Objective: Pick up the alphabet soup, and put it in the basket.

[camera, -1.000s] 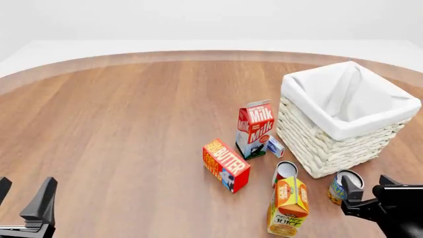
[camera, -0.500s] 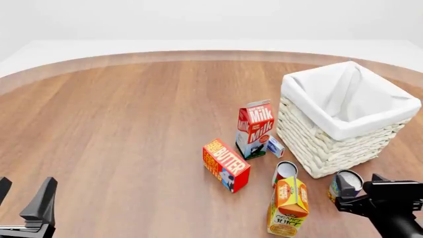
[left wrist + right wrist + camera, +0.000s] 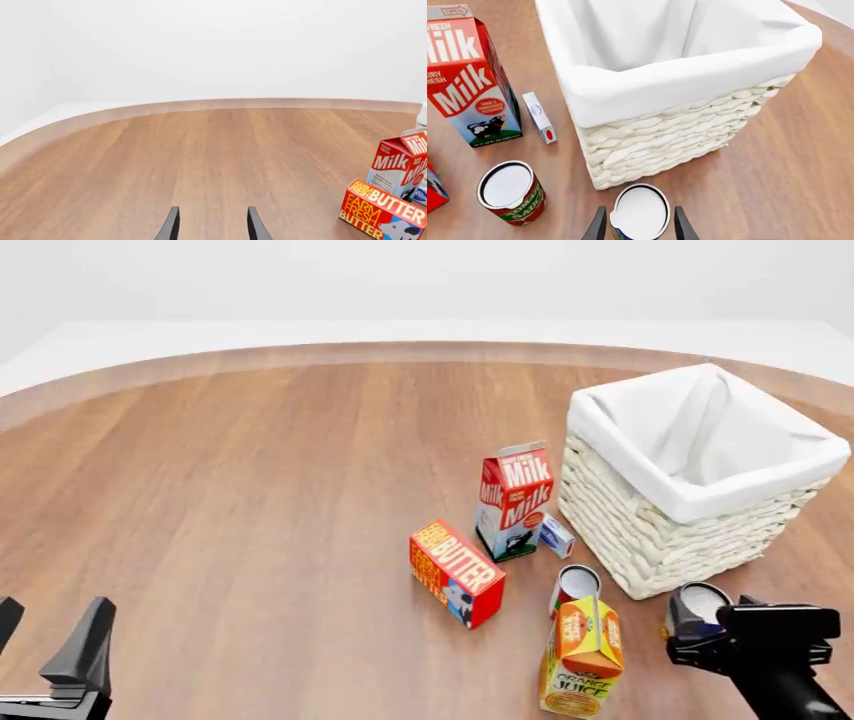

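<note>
Right of centre in the front view we see an upright milk carton [image 3: 514, 500], a small white box [image 3: 557, 536] just beside it, a butter box [image 3: 455, 572] lower left, then a red can [image 3: 575, 587] touching an orange juice carton [image 3: 582, 656] on the wooden table [image 3: 240, 500].

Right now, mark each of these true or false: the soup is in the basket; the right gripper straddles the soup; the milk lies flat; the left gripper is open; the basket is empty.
1. The soup is in the basket. False: it stands on the table beside it.
2. The right gripper straddles the soup. True.
3. The milk lies flat. False: it stands upright.
4. The left gripper is open, holding nothing. True.
5. The basket's visible lining is bare. True.
</note>
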Controlling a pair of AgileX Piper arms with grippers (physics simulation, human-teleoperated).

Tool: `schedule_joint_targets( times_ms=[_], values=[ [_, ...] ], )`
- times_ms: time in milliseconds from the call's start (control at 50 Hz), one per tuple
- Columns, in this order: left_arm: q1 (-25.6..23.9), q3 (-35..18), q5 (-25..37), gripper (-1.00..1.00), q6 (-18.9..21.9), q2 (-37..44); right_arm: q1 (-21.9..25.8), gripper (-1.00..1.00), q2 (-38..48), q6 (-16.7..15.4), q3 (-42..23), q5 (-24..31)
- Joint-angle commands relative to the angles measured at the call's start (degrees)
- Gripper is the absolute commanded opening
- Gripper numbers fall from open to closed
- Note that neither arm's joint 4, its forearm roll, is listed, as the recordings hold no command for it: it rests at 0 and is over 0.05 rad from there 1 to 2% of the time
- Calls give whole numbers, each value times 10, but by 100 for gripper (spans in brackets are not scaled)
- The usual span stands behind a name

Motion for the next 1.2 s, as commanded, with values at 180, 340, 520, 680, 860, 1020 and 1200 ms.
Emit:
schedule_joint_targets(
  times_ms=[180,340,520,680,860,1020,1200],
  values=[
    [0,0,0,100,0,0,2,100,160,12,0,-136],
    [0,0,0,100,0,0,-8,100,204,11,0,-142],
    [0,0,0,100,0,0,-9,100,207,11,0,-142],
    [0,0,0,100,0,0,-8,100,210,11,0,-143],
    [0,0,0,100,0,0,-3,-100,208,12,0,-143],
    [0,0,0,100,0,0,-4,-100,197,9,0,-142],
    [0,0,0,100,0,0,-5,-100,173,4,0,-142]
  ],
)
